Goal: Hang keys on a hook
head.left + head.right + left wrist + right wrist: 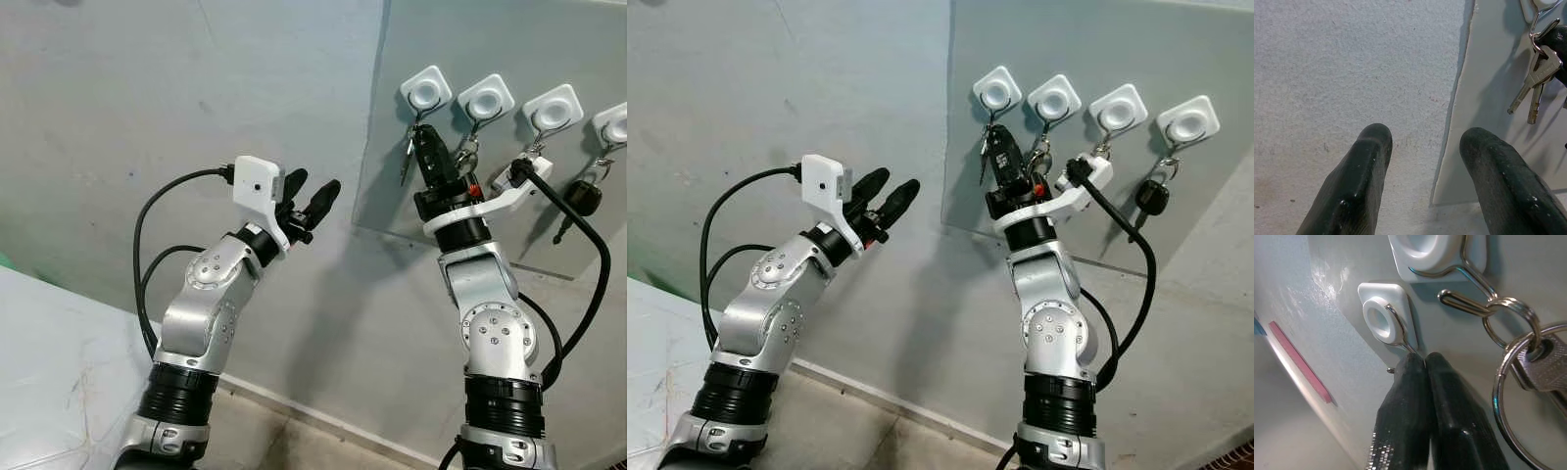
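The right gripper (1422, 363) is raised to the wall panel (549, 59) with its two black fingers pressed tight together — clenched at the wire of the leftmost hook (425, 92). In the right wrist view the fingertips (1409, 382) meet just under that hook's white base, and a bit of thin metal pokes out beside them; whether it is a key ring pinched between them cannot be told. In the head views a set of keys (408, 162) hangs down just left of this gripper, below the same hook.

Just right of the gripper, the second hook (486, 98) carries a ring of silver keys (1528, 367), hanging close beside the fingers. Further right, the third hook (553, 108) has something small on it, partly hidden by the wrist camera mount, and the fourth hook (617, 124) holds a black car key (582, 199).

The left gripper (309, 201) hovers well to the left — released, its fingers (1359, 171) spread apart, pointing toward the bare grey wall (147, 88) near the panel's left edge. A pale tabletop (59, 382) lies at the near left.
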Tool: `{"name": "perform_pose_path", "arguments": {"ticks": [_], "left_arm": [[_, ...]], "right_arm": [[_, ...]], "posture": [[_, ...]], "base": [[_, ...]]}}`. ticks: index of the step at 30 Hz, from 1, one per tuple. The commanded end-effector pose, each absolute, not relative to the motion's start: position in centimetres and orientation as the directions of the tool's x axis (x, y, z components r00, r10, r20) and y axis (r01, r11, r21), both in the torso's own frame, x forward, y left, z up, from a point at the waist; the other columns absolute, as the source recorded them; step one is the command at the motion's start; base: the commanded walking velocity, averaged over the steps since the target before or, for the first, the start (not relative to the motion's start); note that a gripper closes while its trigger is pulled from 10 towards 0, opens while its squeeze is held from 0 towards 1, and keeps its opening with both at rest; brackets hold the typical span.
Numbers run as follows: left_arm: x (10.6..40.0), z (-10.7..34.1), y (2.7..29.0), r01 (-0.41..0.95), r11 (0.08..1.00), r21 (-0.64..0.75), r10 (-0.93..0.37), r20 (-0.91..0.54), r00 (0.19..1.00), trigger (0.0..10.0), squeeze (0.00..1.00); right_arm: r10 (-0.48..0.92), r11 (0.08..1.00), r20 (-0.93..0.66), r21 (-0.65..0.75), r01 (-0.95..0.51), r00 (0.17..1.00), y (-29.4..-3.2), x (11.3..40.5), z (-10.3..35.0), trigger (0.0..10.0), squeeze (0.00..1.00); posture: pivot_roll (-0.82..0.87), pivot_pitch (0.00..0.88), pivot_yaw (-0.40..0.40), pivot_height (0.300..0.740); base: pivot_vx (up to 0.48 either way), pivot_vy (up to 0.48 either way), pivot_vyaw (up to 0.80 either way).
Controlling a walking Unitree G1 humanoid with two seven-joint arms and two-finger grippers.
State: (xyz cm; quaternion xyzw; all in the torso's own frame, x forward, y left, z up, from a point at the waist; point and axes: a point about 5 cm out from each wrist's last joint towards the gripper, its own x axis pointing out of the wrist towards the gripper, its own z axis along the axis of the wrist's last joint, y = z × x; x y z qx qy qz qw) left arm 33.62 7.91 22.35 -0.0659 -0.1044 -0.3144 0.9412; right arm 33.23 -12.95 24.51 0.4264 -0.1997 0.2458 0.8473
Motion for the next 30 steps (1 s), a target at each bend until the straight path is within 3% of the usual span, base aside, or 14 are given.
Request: {"name": "perform_pose_path", "arguments": {"ticks": [1, 11, 18, 30], "left_arm": [[33.4, 22.7, 7.9, 0.604, 0.795, -0.052, -0.576, 0.246, 0.779, 10.0, 0.00], [33.5, 22.0, 8.0, 0.568, 0.820, -0.070, -0.543, 0.223, 0.810, 10.0, 0.00], [33.7, 19.3, 9.2, 0.463, 0.881, -0.098, -0.446, 0.157, 0.881, 10.0, 0.00], [32.4, 10.9, 11.1, 0.319, 0.926, -0.203, -0.338, -0.068, 0.939, 10.0, 0.00]], "right_arm": [[0.249, 0.525, 0.540, 0.622, -0.581, 0.804, -13.0, 33.2, 24.2, 10.0, 1.00], [0.281, 0.565, 0.528, 0.583, -0.583, 0.801, -12.5, 32.8, 23.2, 10.0, 1.00], [0.324, 0.618, 0.452, 0.564, -0.548, 0.831, -12.3, 32.1, 20.3, 10.0, 1.00], [0.367, 0.747, 0.212, 0.513, -0.423, 0.906, -13.0, 30.1, 12.3, 10.0, 1.00]], "posture": [[0.14, 0.000, 0.016, 0.740], [0.15, 0.000, 0.014, 0.740], [0.15, 0.000, 0.016, 0.740], [0.14, 0.000, 0.025, 0.740]], "base": [[0.000, 0.000, 0.00], [0.000, 0.000, 0.00], [0.000, 0.000, 0.00], [0.000, 0.000, 0.00]]}}
